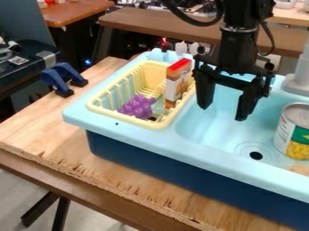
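The black gripper [223,113] hangs over the left part of the light blue sink basin [211,128], its two fingers spread apart with nothing between them. Left of it, a yellow dish rack [96,106] holds a purple bunch of toy grapes [138,106] and an upright small box [177,83] with a red top and an orange-brown and white side. The box stands close to the gripper's left finger. A can [294,131] with a green and yellow label is in the basin to the right, beside the drain.
A tan object [299,169] shows at the right edge below the can. A grey faucet base [297,84] rises behind the basin. Blue clamps [63,77] sit at the wooden table's [36,131] left edge. Other benches stand behind.
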You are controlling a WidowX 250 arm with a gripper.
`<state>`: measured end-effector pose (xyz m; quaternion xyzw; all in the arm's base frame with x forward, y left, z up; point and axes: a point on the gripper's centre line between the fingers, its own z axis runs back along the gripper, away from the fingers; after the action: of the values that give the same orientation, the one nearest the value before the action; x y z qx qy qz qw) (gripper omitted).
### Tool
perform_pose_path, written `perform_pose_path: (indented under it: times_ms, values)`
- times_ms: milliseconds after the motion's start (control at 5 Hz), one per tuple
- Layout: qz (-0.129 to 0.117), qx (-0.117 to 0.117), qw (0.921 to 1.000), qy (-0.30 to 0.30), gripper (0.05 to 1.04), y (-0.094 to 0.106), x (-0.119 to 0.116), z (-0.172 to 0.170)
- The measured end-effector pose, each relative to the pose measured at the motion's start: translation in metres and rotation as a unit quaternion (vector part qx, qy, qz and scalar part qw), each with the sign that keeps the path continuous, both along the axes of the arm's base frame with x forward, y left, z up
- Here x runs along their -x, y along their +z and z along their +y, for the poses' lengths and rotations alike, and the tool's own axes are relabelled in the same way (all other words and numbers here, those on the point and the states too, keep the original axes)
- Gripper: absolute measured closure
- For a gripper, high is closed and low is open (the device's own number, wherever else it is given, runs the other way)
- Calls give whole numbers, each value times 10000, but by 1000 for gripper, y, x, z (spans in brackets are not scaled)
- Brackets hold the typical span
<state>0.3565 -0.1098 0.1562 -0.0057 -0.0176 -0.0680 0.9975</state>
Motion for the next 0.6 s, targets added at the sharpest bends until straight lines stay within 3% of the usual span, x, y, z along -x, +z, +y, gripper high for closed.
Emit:
perform_pose_path:
  times_ms: [200, 400, 600]
  values:
    - [235, -72, 9997, 0, 83, -17, 1, 0]
    - [100, -64, 9998, -157, 83, -17, 2, -15]
    - [-198, -136, 9984, -507, 83, 0, -1, -38]
